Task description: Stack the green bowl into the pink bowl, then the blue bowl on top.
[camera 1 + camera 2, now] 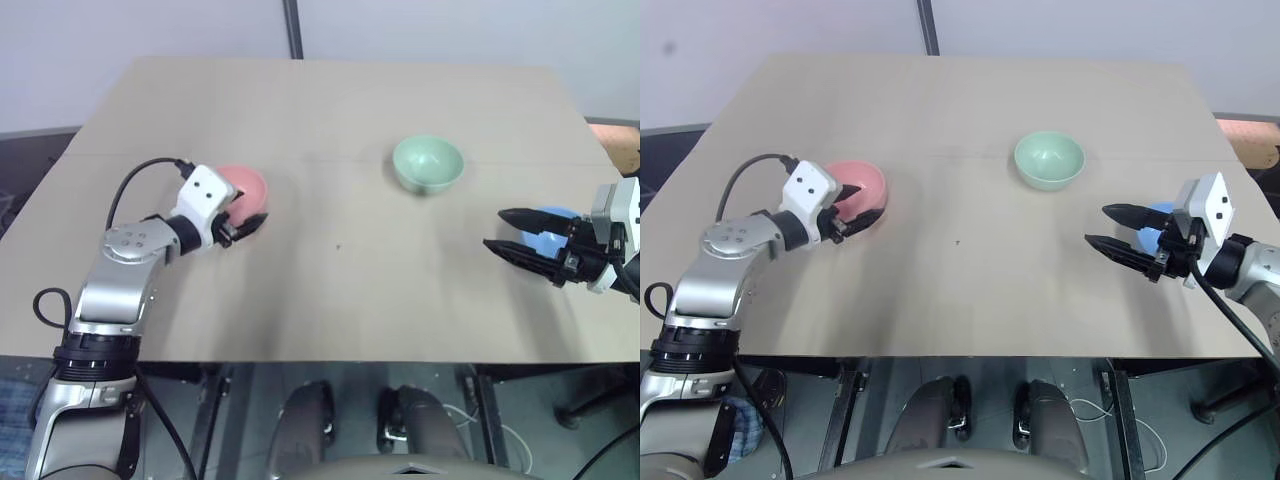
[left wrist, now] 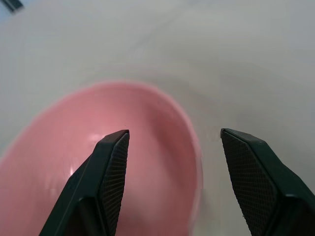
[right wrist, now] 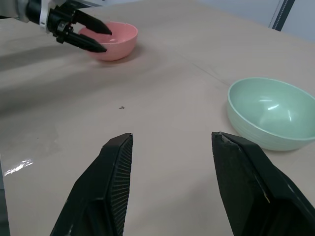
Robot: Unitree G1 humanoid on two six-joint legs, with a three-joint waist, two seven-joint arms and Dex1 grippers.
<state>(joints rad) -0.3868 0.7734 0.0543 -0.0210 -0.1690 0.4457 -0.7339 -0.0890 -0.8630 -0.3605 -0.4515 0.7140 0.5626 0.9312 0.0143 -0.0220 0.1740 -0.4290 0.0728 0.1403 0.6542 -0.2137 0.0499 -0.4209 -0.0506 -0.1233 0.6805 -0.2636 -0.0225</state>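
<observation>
Left claw (image 2: pixel 174 142) is open, straddling the pink bowl's (image 1: pixel 862 185) rim near the table's (image 1: pixel 330 300) left edge; not holding it yet. Right claw (image 3: pixel 172 142), open, should take the green bowl (image 3: pixel 273 113).

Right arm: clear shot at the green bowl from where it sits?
Probably yes. The right gripper is open and empty, and its wrist view shows bare table between its fingers and the green bowl. The blue bowl sits beneath the gripper, not in that path.

Silver arms, white wrist blocks, black cables, ribbed black jaws.
</observation>
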